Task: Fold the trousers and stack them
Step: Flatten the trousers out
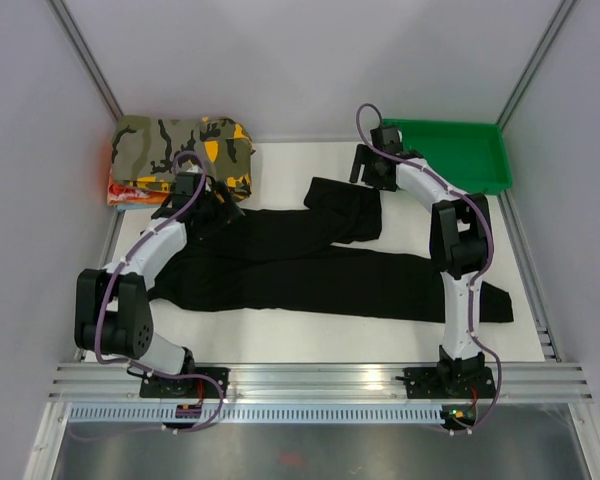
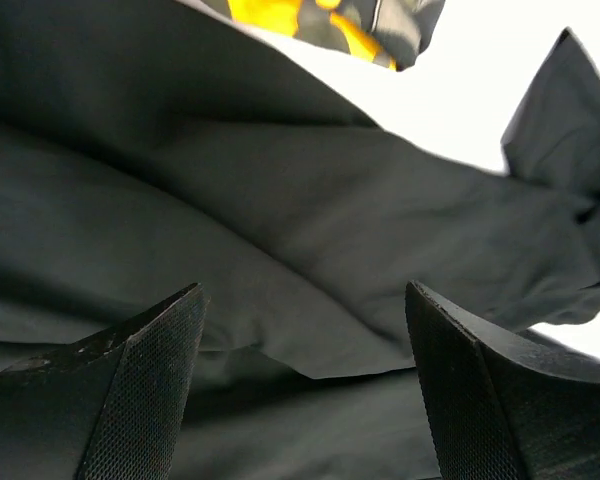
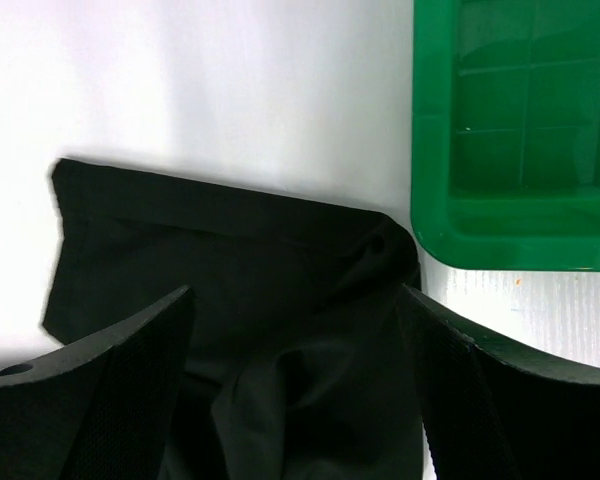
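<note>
Here the trousers (image 1: 310, 260) lie spread mid-frame on the table (image 1: 300, 345); left end effector (image 2: 302, 290) and right end effector (image 3: 295, 292) both gape over the fabric, holding nothing.

The trousers (image 1: 280, 265) are matt black cloth, soft and smooth, lying in gentle creases. The camouflage garment (image 1: 185, 148) is likewise matt printed cloth. The tray (image 3: 520, 230) is glossy green plastic, smooth with moulded ribs. The table (image 1: 280, 170) is matt white. The finger pads (image 2: 145, 400) are black, with a fine rough mesh texture. The rail (image 1: 320, 380) is brushed metal.
</note>
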You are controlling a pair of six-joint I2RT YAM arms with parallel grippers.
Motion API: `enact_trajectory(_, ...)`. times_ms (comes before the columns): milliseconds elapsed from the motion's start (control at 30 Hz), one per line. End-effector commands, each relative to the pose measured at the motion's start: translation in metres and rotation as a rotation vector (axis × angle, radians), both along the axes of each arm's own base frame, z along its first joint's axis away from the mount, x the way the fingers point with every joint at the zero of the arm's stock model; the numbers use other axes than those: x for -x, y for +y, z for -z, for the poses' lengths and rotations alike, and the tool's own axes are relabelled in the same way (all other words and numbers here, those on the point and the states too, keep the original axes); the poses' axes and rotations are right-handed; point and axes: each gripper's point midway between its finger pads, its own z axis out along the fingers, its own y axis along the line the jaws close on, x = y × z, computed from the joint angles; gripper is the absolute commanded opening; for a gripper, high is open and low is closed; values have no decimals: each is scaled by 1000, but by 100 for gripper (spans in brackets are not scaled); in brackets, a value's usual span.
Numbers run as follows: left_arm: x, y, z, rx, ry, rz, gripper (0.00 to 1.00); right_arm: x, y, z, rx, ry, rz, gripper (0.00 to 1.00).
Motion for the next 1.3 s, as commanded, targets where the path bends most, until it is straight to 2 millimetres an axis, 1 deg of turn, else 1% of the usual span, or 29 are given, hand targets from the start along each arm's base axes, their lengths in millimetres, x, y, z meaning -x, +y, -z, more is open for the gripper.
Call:
enact_trajectory(0, -7, -1, 2, -101, 5, 59, 85, 5, -7, 16, 94, 45, -2, 88)
enact_trajectory(133, -1, -10, 21, -119, 64, 97, 85, 22, -9, 33, 189, 74, -27, 86)
enact_trajectory(233, -2, -18, 28, -138, 84, 139, 84, 27, -12, 41, 220, 95, -34, 77)
enact_trajectory(267, 0, -22, 30, -143, 93, 153, 84, 30, -13, 44, 223, 108, -36, 71)
enact_trajectory(333, -1, -27, 33, -154, 104, 177, 82, 35, -14, 49, 226, 125, -39, 65)
enact_trajectory(400, 3, -33, 41, -166, 131, 204, 80, 42, -16, 53, 225, 139, -40, 44)
enact_trajectory(433, 3, -30, 44, -195, 137, 199, 79, 44, -17, 53, 226, 139, -39, 32)
enact_trajectory(467, 6, -33, 47, -203, 147, 211, 78, 45, -17, 46, 221, 123, -29, 11)
enact_trajectory(500, 8, -32, 49, -210, 158, 215, 77, 51, -20, 48, 229, 135, -23, 2)
enact_trajectory(567, 12, -31, 54, -220, 172, 220, 74, 54, -23, 24, 216, 87, -2, 0)
enact_trajectory(600, 13, -30, 54, -224, 176, 221, 73, 67, -28, 27, 218, 100, 10, 0)
enact_trajectory(633, 15, -29, 55, -230, 180, 223, 72, 73, -30, 19, 212, 86, 21, 0)
enact_trajectory(667, 15, -29, 56, -235, 181, 226, 71, 73, -31, -13, 177, 9, 51, 0)
enact_trajectory(700, 17, -28, 56, -237, 188, 226, 71, 91, -35, -6, 175, 28, 56, 0)
enact_trajectory(733, 17, -28, 56, -240, 187, 229, 71, 98, -37, -33, 143, -26, 70, 0)
enact_trajectory(767, 16, -27, 56, -243, 186, 227, 71, 107, -36, -39, 124, -33, 71, 0)
enact_trajectory(800, 16, -27, 55, -245, 182, 227, 71, 125, -39, -28, 112, -1, 83, 0)
enact_trajectory(833, 16, -27, 55, -248, 182, 230, 71, 134, -38, -44, 90, -35, 83, 0)
enact_trajectory(867, 15, -27, 54, -248, 179, 229, 71, 145, -31, -45, 69, -30, 60, 0)
enact_trajectory(900, 15, -27, 55, -250, 180, 231, 71, 161, -30, -33, 67, 6, 45, 0)
enact_trajectory(933, 14, -27, 55, -252, 181, 236, 71, 169, -28, -37, 54, 4, 33, 5)
enact_trajectory(1000, 13, -27, 55, -258, 183, 240, 71, 187, -27, -27, 65, 65, 6, 22)
enact_trajectory(1033, 12, -27, 55, -259, 182, 245, 71, 190, -29, -27, 84, 75, -8, 41)
enact_trajectory(1067, 13, -28, 55, -258, 184, 248, 71, 192, -37, -28, 124, 81, 0, 50)
enact_trajectory(1100, 12, -27, 54, -259, 179, 248, 71, 186, -40, -38, 142, 56, 8, 57)
enact_trajectory(1133, 12, -28, 54, -257, 178, 250, 71, 181, -43, -46, 168, 37, 13, 71)
enact_trajectory(1167, 13, -29, 52, -252, 173, 254, 71, 176, -53, -53, 226, 23, 19, 77)
enact_trajectory(1200, 13, -28, 53, -252, 175, 254, 71, 160, -53, -77, 234, -33, 26, 82)
enact_trajectory(1267, 14, -28, 53, -253, 174, 258, 71, 139, -55, -89, 269, -60, 1, 87)
